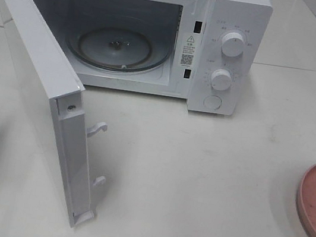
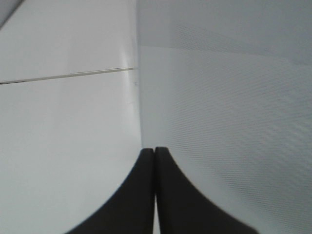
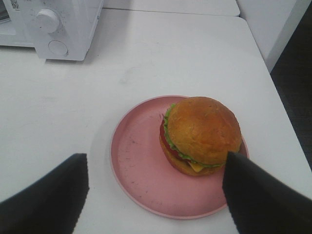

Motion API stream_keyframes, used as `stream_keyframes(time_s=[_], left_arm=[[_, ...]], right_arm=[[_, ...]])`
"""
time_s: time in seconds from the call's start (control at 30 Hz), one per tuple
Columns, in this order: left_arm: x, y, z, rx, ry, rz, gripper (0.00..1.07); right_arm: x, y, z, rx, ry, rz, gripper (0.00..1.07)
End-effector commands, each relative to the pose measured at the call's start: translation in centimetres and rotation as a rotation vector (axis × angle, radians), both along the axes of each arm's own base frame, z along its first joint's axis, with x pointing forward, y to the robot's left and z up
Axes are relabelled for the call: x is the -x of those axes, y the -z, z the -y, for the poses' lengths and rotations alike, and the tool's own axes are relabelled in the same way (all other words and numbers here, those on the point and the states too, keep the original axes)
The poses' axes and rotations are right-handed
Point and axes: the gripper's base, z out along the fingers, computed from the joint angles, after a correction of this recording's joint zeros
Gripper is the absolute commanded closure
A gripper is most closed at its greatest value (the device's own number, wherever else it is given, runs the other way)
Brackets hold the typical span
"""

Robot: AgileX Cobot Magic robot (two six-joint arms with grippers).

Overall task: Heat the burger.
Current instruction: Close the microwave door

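Burger (image 3: 202, 134) sits on the pink plate (image 3: 139, 165) on the white table (image 1: 208, 180), well apart from the microwave (image 1: 228, 51), whose door (image 1: 35, 93) hangs open; right gripper (image 3: 156, 195) hovers above it, fingers spread and empty; left gripper (image 2: 154, 151) is clenched beside the door

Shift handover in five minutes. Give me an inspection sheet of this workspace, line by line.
Surface: white table, bare apart from the items below.
Job's things: burger sits on a pink plate, off-centre, at the table's right edge; microwave door stands open, glass turntable empty.
Clutter: nothing seen.
Grippers: left gripper shut, holding nothing, close beside the door's face; right gripper open, above the plate, fingers either side, not gripping the burger.
Cables: nothing seen.
Surroundings: a second table behind the first; dark floor beyond the right edge.
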Motion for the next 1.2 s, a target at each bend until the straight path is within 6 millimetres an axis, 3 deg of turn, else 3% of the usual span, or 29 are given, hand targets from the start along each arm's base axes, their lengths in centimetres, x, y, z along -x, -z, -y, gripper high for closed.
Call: stream_keyframes(time_s=[0.03, 0.63, 1.0, 1.2], left_arm=[[-0.7, -0.1, 1.2, -0.001, 0.056, 0.026, 1.07], [-5.3, 1.1, 7.5, 0.019, 0.268, 0.027, 1.07], [-7.2, 0.8, 9.7, 0.047, 0.273, 0.049, 1.07], [-8.5, 0.5, 12.1, 0.075, 0.205, 0.07, 1.07]], right_arm=[[0.4, 0.0, 0.1, 0.008, 0.009, 0.035, 0.31], [0.4, 0.0, 0.1, 0.008, 0.009, 0.035, 0.31], [0.4, 0.0, 0.1, 0.008, 0.009, 0.035, 0.31], [0.4, 0.0, 0.1, 0.008, 0.009, 0.035, 0.31]])
